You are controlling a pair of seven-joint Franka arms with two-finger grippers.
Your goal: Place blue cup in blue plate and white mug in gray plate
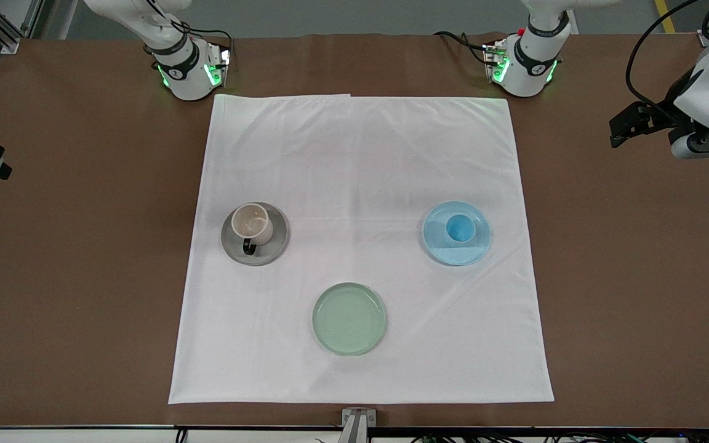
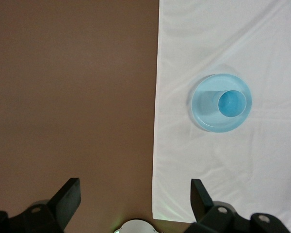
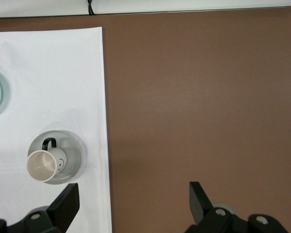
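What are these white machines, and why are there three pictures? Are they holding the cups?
They are two robot arms standing at a brown table. The big picture looks down from a camera across from them. The other two come from little cameras on each arm's wrist, so the dark prongs at the edge are its own pincers.

On a white cloth lie three plates. The white mug stands on the gray plate. The blue cup stands on the blue plate. The green plate, nearest the big camera, has nothing on it.

Nothing is held. The left gripper and the right gripper are both open, waiting off the cloth at their ends of the table.
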